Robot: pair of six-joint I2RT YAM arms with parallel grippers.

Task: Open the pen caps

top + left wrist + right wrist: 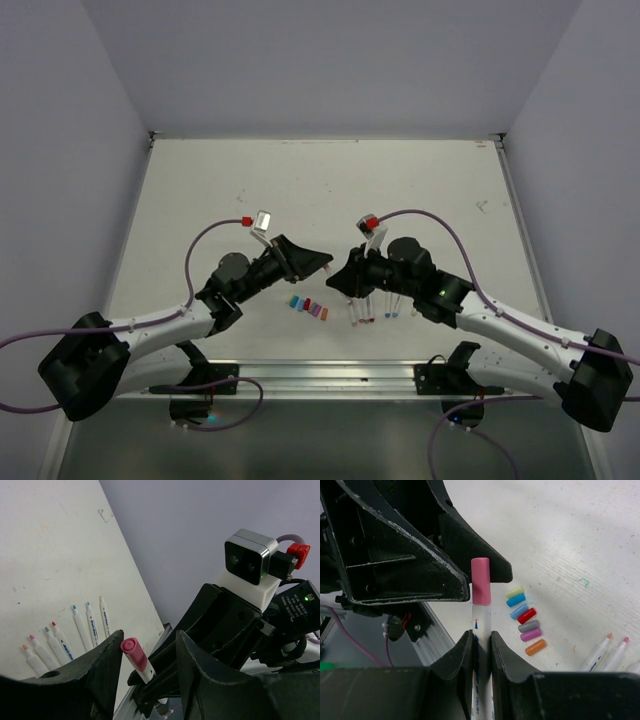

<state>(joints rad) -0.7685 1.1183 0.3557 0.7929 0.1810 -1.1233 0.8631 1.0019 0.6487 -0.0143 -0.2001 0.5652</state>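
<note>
Pink cap (481, 580) on and seated atop the white pen (481, 630), raised off the table (300, 180) between the two arms. Long axis running six to twelve o'clock in the right wrist view, cap end at twelve. Clamped on the barrel just below the cap: the right gripper (481, 642), pinched shut, pen standing out beyond the jaws.

Coming in from the far side, the left gripper (149, 647), roughly half open, gripping nothing, one finger on each side of the cap. From the left wrist, cap tilted toward eleven o'clock, sitting close against the nine o'clock finger, with a clear gap toward the three o'clock one. Touching that nearer finger or just beside: cannot tell.

So everything hinging on one relation: cap lined up between the left fingers, left arm the one placed to take it. Probably a squeeze next, then a pull along the pen's axis away from the right grip. Off-centre seating worth watching; risk of a skewed pinch or a bent barrel.

Further out, at four o'clock of the held pen in the right wrist view, a row of loose caps (525, 622) flat on the table, yellow-green through orange. Down at eight o'clock in the left wrist view, uncapped pens (75, 635) laid side by side. Nothing seen standing between fingers and cap.
</note>
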